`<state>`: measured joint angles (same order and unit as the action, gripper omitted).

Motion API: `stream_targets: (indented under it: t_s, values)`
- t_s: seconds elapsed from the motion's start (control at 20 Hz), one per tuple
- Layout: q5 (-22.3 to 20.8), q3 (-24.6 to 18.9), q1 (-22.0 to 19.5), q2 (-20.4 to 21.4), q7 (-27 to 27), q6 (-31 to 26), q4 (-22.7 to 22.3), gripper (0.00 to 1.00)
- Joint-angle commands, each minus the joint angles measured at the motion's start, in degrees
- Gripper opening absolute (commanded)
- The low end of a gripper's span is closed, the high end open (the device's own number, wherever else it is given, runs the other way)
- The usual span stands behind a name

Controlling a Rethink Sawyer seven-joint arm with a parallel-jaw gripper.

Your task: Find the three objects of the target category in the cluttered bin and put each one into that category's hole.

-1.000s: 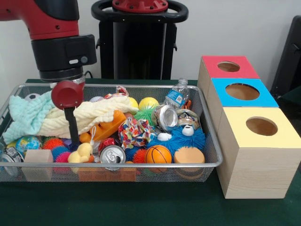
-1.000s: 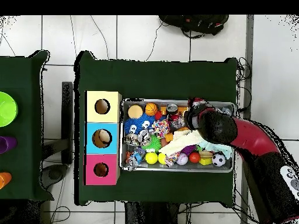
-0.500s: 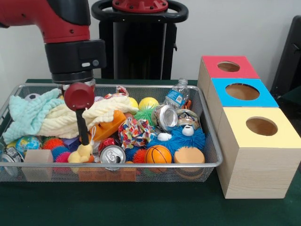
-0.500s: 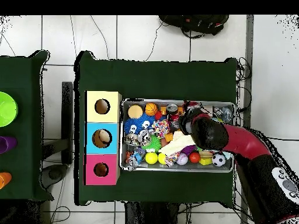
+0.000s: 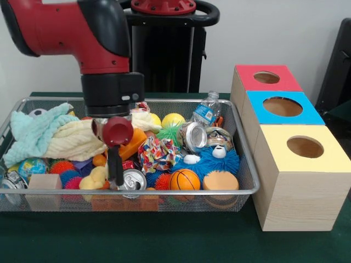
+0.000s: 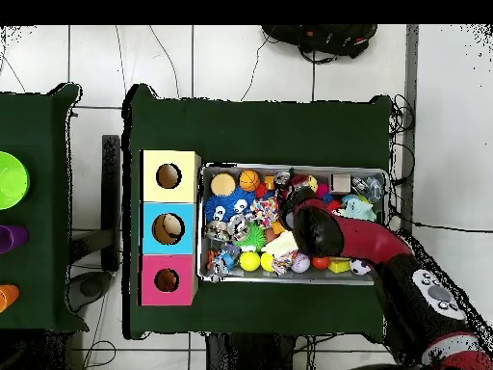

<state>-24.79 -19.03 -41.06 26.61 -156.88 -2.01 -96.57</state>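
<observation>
The wire mesh bin (image 5: pixel 181 191) is full of mixed toys, balls, cloths and cans. My gripper (image 5: pixel 115 174) hangs low in the bin's front middle, its tip just left of a silver can (image 5: pixel 131 179) lying on its side, near a yellow duck (image 5: pixel 96 178). I cannot make out whether the gripper holds anything. Further right lie a crushed can (image 5: pixel 193 136), another can (image 5: pixel 219 137) and a water bottle (image 5: pixel 207 111). Three boxes stand right of the bin, each with a hole: red (image 5: pixel 266 77), blue (image 5: pixel 282 106), yellow (image 5: pixel 305 147). In the overhead view my arm (image 6: pixel 323 224) covers the bin's middle.
A cream towel (image 5: pixel 71 139) and a mint cloth (image 5: pixel 33 134) fill the bin's left side. A basketball (image 5: pixel 184 179), a blue furry toy (image 5: pixel 211 161), a sponge disc (image 5: pixel 220 181) and a wooden block (image 5: pixel 45 182) lie along the front. Green bowl (image 6: pixel 10 179) sits on a separate table.
My arm has swung right across the bin in the front view, from over the towels to the front middle beside the silver can. The bin's contents look unmoved.
</observation>
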Motion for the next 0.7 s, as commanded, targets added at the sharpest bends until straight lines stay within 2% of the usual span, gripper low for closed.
stream_targets:
  t_s: [0.05, 0.35, 0.55, 0.7]
  values:
    - [-4.5, 5.2, 2.6, -6.3, -0.5, 5.7, -0.8, 1.00]
    - [-7.2, 5.7, 2.1, -6.3, -0.7, 11.5, -4.9, 1.00]
    - [-8.3, 3.6, -0.7, -3.1, -0.3, 10.2, -9.2, 1.00]
    - [-7.9, 0.7, -3.1, -0.9, 0.2, 7.5, -10.7, 1.00]
